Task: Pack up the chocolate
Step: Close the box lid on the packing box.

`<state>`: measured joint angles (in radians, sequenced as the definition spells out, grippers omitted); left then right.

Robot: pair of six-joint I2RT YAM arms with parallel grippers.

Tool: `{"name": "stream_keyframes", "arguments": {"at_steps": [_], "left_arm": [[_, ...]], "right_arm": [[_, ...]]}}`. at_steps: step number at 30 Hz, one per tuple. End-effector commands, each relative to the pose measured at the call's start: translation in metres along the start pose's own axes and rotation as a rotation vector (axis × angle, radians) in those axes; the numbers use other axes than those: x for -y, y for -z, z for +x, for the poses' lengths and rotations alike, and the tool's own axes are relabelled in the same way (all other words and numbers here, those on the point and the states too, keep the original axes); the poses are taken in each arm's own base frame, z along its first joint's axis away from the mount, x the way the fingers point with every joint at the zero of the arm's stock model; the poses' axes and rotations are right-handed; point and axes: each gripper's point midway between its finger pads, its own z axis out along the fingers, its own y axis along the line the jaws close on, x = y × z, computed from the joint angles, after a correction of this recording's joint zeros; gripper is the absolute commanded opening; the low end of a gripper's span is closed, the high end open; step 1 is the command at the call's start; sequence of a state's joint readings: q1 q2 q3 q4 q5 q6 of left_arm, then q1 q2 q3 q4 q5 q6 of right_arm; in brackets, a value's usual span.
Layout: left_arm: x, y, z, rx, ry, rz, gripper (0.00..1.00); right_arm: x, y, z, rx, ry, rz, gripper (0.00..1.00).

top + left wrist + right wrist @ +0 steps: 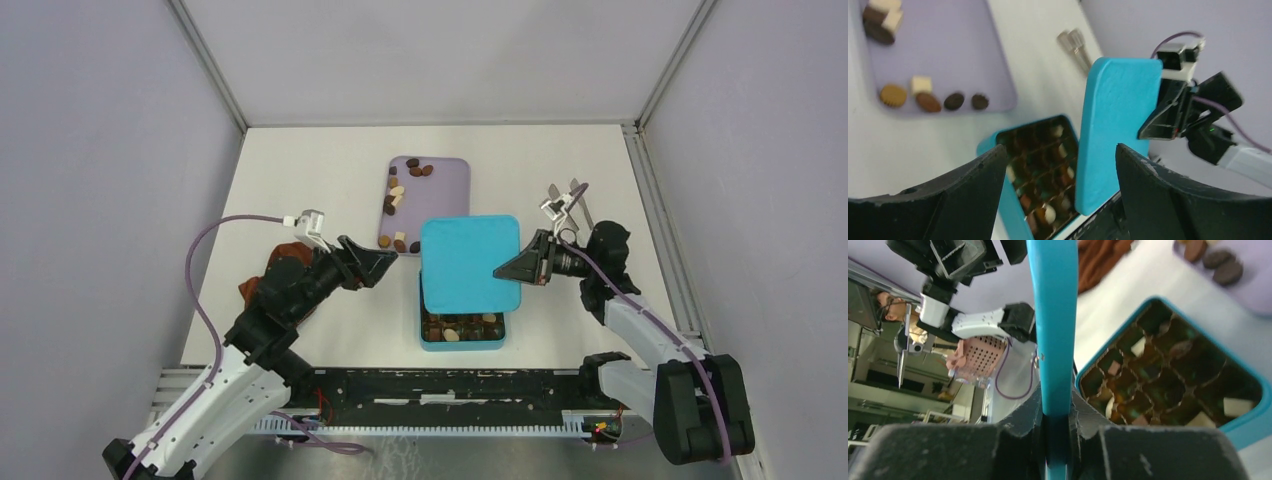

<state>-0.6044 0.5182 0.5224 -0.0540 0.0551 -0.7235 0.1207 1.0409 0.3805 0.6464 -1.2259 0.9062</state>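
A white table [300, 180] stood inside pale lavender-grey walls, with the two arms mounted at its near edge. Toward the far middle lay a lavender tray [450, 175], and about a dozen loose chocolate pieces [398, 195] were scattered along its left side: dark, mid-brown and cream ones.

Nearer the arms sat the teal box [462, 345]. Both wrist views showed its brown gridded insert with pieces in many cells, though some cells looked dark and it could not be told whether they were filled.

The right gripper [505, 270] was clenched on the right edge of the teal lid [470, 262]. It held the lid in the air over the box, tilted rather than flat, so that from above only the near strip of the box showed. The left gripper [385, 262] hung just beside the lid's left edge with its jaws spread wide, grasping nothing.

A reddish-brown cloth [248, 292] lay partly hidden under the left arm.

Judged from this, the packing was well advanced but not finished. Much of the chocolate was in the box, while a share remained on the tray. The lid was not yet seated. If the tray pieces were meant to go in as well, they were what was left; otherwise only lowering and pressing the lid remained.
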Motion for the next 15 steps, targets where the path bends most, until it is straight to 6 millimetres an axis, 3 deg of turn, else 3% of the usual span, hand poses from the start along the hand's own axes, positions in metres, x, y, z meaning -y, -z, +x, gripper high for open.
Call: {"name": "stream_keyframes", "arguments": {"at_steps": [1, 8, 15], "left_arm": [[-0.046, 0.015, 0.053, -0.215, 0.015, -0.194, 0.85], [-0.045, 0.019, 0.069, -0.243, 0.119, -0.178, 0.89], [-0.044, 0.017, 0.09, -0.262, 0.22, -0.115, 0.91]], "right_arm": [[0.013, -0.004, 0.043, -0.135, -0.076, 0.025, 0.0], [0.038, -0.015, 0.064, -0.081, -0.259, 0.138, 0.0], [0.048, -0.018, 0.081, -0.08, -0.359, 0.2, 0.0]]}}
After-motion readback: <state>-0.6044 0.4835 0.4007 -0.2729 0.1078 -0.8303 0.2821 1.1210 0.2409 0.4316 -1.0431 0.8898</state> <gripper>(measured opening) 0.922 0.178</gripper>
